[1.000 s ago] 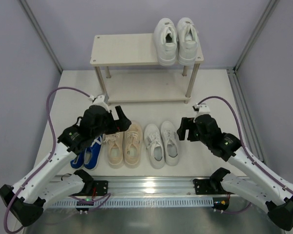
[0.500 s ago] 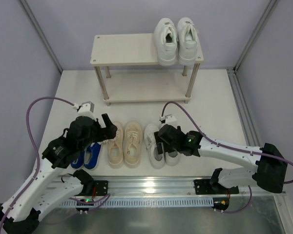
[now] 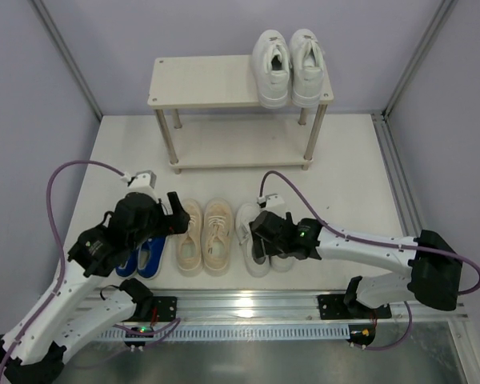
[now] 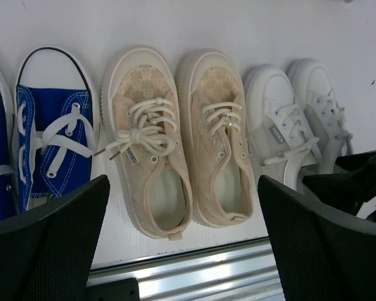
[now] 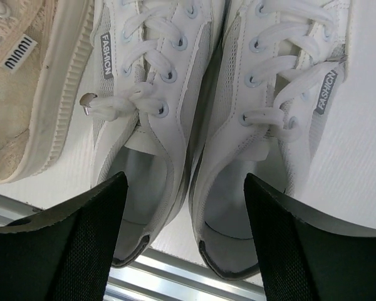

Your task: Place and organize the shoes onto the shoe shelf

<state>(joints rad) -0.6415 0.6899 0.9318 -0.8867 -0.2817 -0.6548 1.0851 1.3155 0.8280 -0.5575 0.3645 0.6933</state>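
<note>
The shoe shelf (image 3: 208, 80) stands at the back, with the large chunky white pair (image 3: 286, 66) on the right of its top board. Three pairs sit in a row on the table near the rail: blue (image 3: 142, 256) (image 4: 50, 141), beige canvas (image 3: 205, 234) (image 4: 175, 144) and smaller white (image 3: 260, 228) (image 5: 207, 106). My left gripper (image 3: 164, 228) (image 4: 185, 244) hovers open above the heels of the beige pair, touching nothing. My right gripper (image 3: 270, 242) (image 5: 185, 241) is open low over the white pair's heels, one finger over each shoe.
A metal rail (image 3: 248, 302) runs along the table's near edge just behind the shoes' heels. The shelf's lower board (image 3: 240, 144) and the left of its top board are bare. Grey walls close in both sides.
My right arm has swung left and down onto the smaller white pair, its jaws narrowing a little. My left arm has drawn back and leftward, still open.
</note>
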